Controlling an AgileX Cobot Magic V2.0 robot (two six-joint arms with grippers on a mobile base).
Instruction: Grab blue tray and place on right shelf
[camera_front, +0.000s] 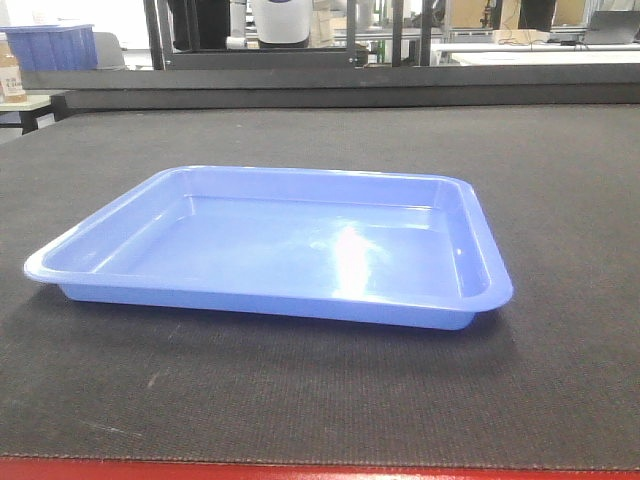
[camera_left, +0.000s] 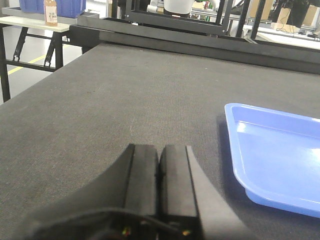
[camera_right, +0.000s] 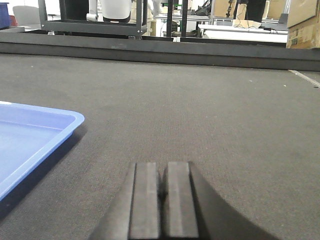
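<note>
The blue tray lies flat and empty on the dark mat, near the table's front edge. In the left wrist view my left gripper is shut with nothing in it, low over the mat, and the blue tray sits apart to its right. In the right wrist view my right gripper is also shut and empty, with the blue tray apart to its left. Neither gripper appears in the front view. The right shelf is out of view.
A red table edge runs along the front. A dark frame rail borders the mat's far side. At the far left a side table carries a small bottle, with a dark blue bin behind it.
</note>
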